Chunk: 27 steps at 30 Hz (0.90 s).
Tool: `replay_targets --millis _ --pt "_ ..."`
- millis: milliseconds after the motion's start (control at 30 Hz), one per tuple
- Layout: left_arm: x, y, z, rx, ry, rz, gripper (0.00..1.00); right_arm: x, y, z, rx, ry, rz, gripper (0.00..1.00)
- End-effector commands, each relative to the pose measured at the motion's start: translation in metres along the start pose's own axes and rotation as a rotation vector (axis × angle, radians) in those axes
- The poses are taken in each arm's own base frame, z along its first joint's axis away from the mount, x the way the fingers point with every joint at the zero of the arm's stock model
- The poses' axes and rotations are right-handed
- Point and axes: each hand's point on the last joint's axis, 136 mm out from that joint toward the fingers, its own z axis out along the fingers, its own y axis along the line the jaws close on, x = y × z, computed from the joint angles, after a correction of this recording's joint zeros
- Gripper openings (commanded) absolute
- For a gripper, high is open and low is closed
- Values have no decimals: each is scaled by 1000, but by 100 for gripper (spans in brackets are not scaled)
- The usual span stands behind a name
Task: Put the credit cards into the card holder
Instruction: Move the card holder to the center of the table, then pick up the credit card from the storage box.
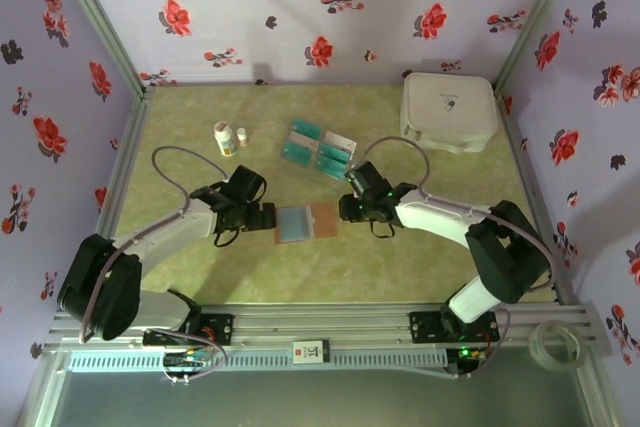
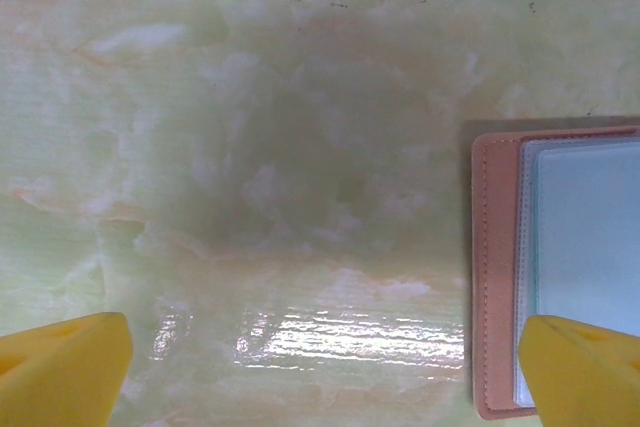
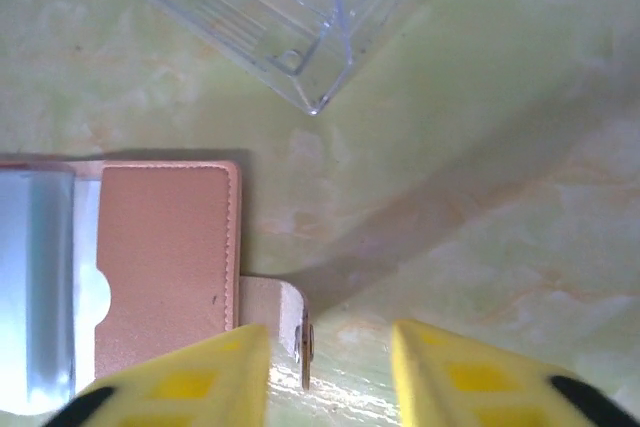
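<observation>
While the card holder (image 1: 322,219) is laid open on the green table (image 1: 400,267), with a pale clear sleeve (image 1: 292,224) over its left half, the left gripper (image 1: 264,217) is held just beside its left edge. The fingers (image 2: 60,372) are spread wide, with nothing between them. The right gripper (image 1: 346,209) is placed at the holder's right edge, jaws parted partway. The holder's clasp tab (image 3: 272,309) is seen at the gap, close to one finger (image 3: 180,382). The credit cards (image 1: 318,150) are grouped beyond the holder, apart from it. A clear plastic box (image 3: 250,17) is seen beyond the holder's right corner.
</observation>
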Motion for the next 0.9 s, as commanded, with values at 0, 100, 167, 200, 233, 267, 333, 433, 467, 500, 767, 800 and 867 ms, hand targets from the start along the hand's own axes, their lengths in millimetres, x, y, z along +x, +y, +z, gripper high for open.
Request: replay_targets --millis 0,100,167,200,233,267,333,433,467,500,767,800,867 --pt "1 -2 2 4 2 6 100 -10 -1 -19 11 -30 -33 42" --pt "-1 -3 1 8 -12 12 100 -27 1 -36 38 -65 -82 47" --pt "-3 -3 -1 8 -22 17 100 -39 -2 -46 81 -92 -119 51" --pt "-5 -3 -2 9 -30 19 100 -46 -4 -52 109 -110 -142 54" --pt "-6 -3 -3 9 -35 21 100 -52 -6 -56 135 -128 -157 55" --pt "-8 -3 -4 9 -43 22 100 -61 -9 -62 169 -148 -166 59" --pt "-9 -3 -6 8 -50 28 100 -74 -12 -73 221 -179 -195 69" --pt "-12 -2 -10 5 -65 33 100 -94 -11 -85 258 -227 -230 88" --pt "-12 -1 -11 4 -69 33 100 -102 -12 -90 279 -255 -236 92" --pt "-13 0 -12 3 -72 32 100 -109 -12 -93 290 -283 -235 99" --pt "-15 3 -14 1 -87 28 100 -145 -12 -104 385 -359 -281 99" --pt "-16 3 -15 2 -89 28 100 -147 -9 -101 376 -340 -288 99" --pt "-17 3 -15 2 -92 26 100 -148 -4 -93 358 -296 -302 99"
